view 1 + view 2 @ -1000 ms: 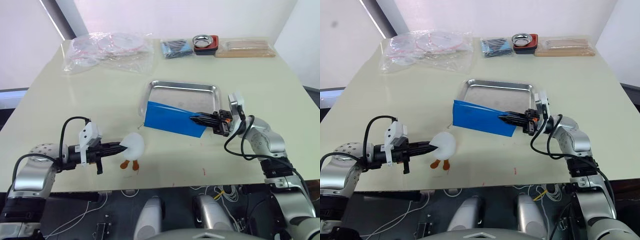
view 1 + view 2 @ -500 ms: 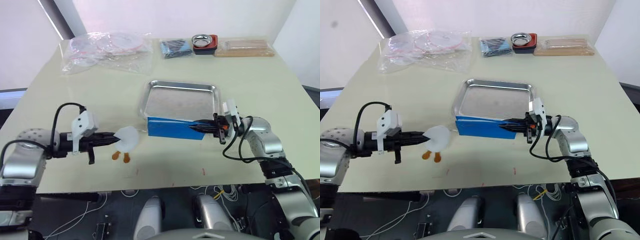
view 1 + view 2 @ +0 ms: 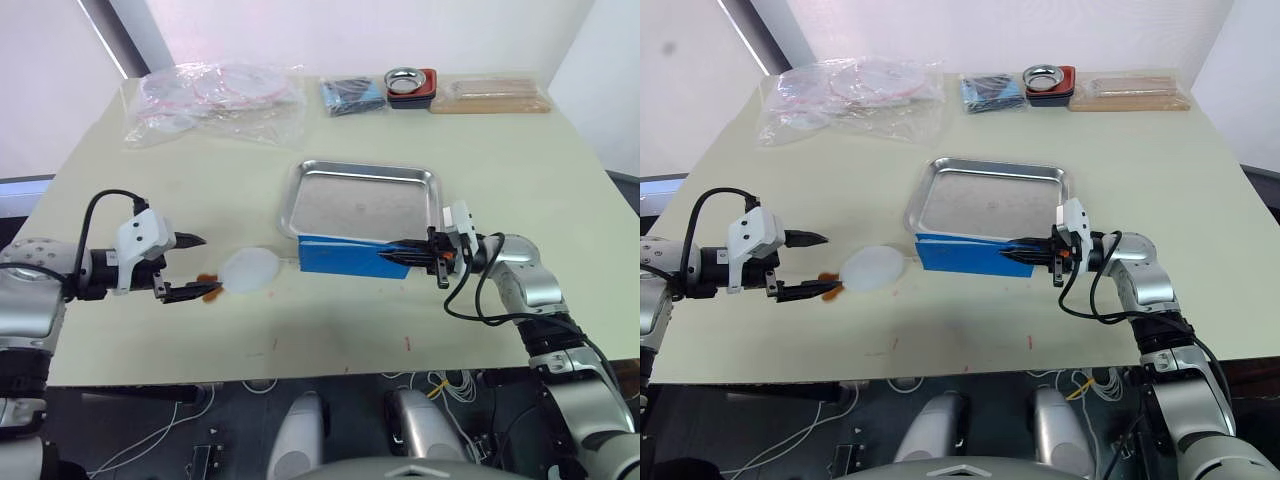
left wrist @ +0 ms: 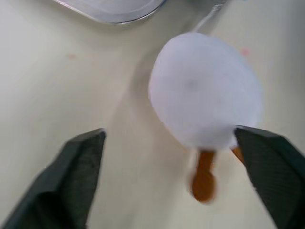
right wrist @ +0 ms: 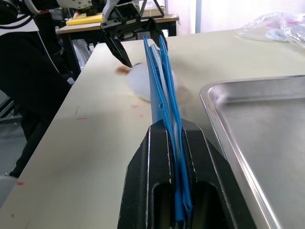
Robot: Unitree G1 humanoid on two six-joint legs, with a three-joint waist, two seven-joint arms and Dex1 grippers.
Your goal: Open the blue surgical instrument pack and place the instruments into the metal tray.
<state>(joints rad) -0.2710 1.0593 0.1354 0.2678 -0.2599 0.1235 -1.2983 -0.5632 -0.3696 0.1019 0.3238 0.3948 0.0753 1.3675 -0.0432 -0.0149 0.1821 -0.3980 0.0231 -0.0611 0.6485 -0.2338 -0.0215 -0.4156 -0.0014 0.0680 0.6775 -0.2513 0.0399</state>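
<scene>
To open the pack (image 3: pixel 350 255), pinch its free end and peel gently, keeping it by the tray (image 3: pixel 363 196). The right gripper (image 3: pixel 405 255), reaching toward 9 o'clock, is clamped on the pack's end. The left gripper (image 3: pixel 195 266) points at 3 o'clock, fingers apart, by a white disc (image 3: pixel 249 270).

On the pale table (image 3: pixel 520 140) the shallow steel tray (image 3: pixel 362 197) sits mid-table, the flat blue fabric pack (image 3: pixel 345 255) standing on edge along its near rim, a white round pad (image 3: pixel 249 270) just left, crinkled plastic bags (image 3: pixel 215 100) far behind.
</scene>
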